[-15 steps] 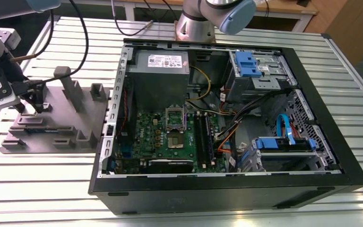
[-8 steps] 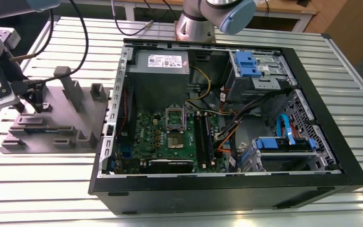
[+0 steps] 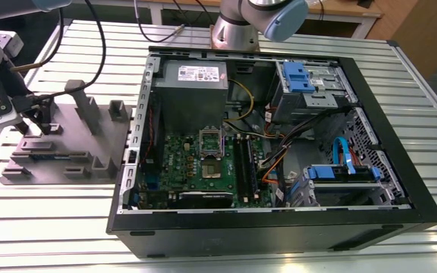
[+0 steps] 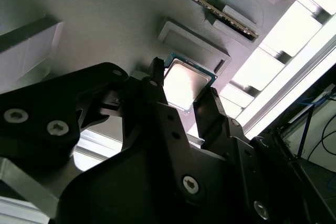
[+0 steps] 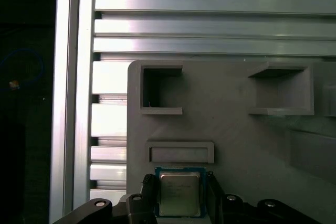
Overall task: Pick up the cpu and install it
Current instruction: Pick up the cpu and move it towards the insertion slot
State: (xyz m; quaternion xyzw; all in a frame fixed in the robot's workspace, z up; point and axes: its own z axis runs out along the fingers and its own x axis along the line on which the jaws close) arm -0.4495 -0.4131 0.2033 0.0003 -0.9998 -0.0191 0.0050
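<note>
In the first wrist view the claw (image 5: 180, 179) is gripping the chip (image 5: 179, 195), its two black fingers (image 5: 149, 188) pressing against opposite edges while the shiny silver top is facing the camera. In the second wrist view the claw (image 4: 184, 80) is holding the chip (image 4: 186, 85) the same way, and I cannot tell whether the chip is resting on the surface under it or hanging just above it. The chip is sitting over a grey plastic tray (image 5: 236, 145), just beside a shallow raised frame (image 5: 180, 152) and near two square pockets (image 5: 160, 90). In the exterior view the claw (image 3: 36, 126) is reaching down onto the tray (image 3: 66, 145), which is lying on a slatted metal table (image 3: 52, 227) at the exterior view's left. Right beside the tray, toward the exterior view's right, an open computer case (image 3: 279, 233) is lying on its side, showing a green board (image 3: 188, 153), an uncovered socket (image 3: 210, 169) and a grey power box (image 3: 192, 85).
</note>
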